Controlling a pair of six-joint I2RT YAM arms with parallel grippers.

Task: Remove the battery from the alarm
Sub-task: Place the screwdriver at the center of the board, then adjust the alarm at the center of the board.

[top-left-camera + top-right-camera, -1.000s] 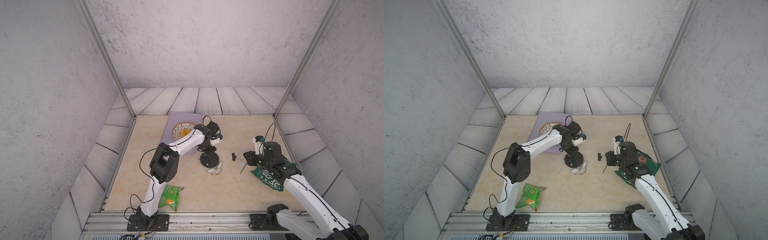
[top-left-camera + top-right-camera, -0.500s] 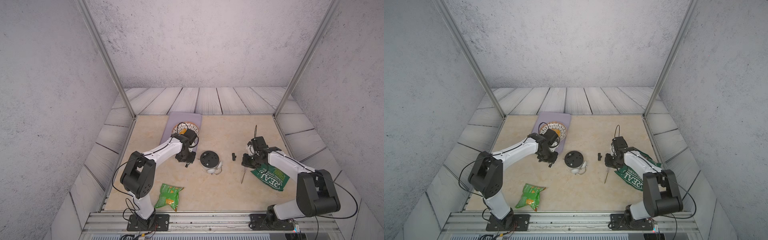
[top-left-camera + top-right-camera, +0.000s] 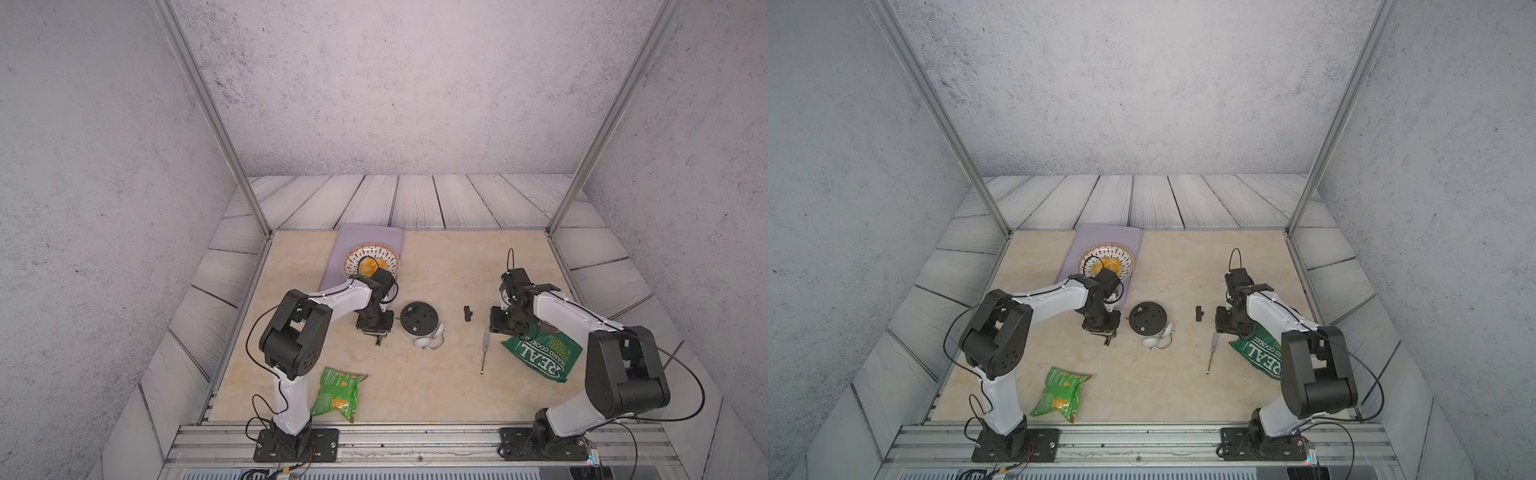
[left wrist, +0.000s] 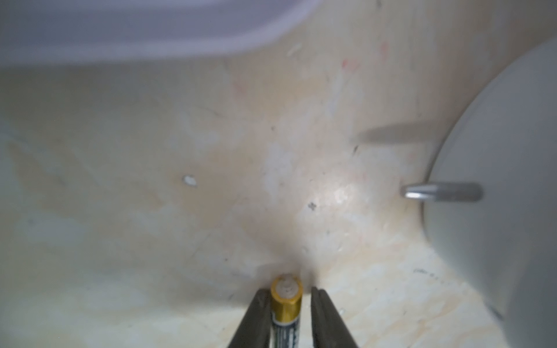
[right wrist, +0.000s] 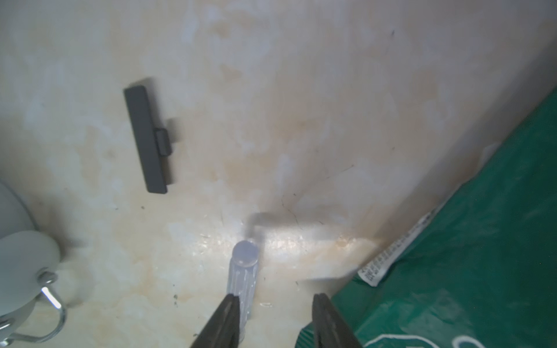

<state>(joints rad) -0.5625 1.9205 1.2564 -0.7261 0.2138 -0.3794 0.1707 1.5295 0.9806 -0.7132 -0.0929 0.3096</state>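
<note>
Left arm: the left arm (image 3: 332, 299) was folded sharp at the elbow, forearm running out toward 1 o'clock from its base, wrist tipped down at the table (image 3: 436, 395).
Left gripper: the left gripper (image 4: 288, 290) had its jaws a little apart. One finger sat against the battery (image 4: 285, 313), and a thin gap showed at the other, so no squeeze on it.
Battery: out of the alarm (image 3: 419, 319), lying between those fingers, gold end out front, just at the clock's 8 o'clock.
Alarm: face down near mid-table, black back up, bells toward 5 o'clock.
Right arm: the right arm (image 3: 565, 316) was bent high at the elbow, forearm reaching toward 10 o'clock, wrist angled down.
Right gripper: the right gripper (image 5: 276, 296) had its jaws well apart and held nothing. The screwdriver (image 5: 244, 271) lay on the table with its clear handle beside one finger.
Count, arms: two, each with one gripper.
Count, task things: one alarm, one battery.
Count, tools: one screwdriver, at the alarm's 4 o'clock, and one black strip (image 3: 468, 313) with a tab, at its 3 o'clock.
Count, dishes: one bowl (image 3: 351, 255) on one lilac tray (image 3: 374, 237), at 11 o'clock.
Count, bags: two, a light green bag (image 3: 338, 392) at 7 o'clock and a dark green bag (image 3: 540, 353) at 4 o'clock.
</note>
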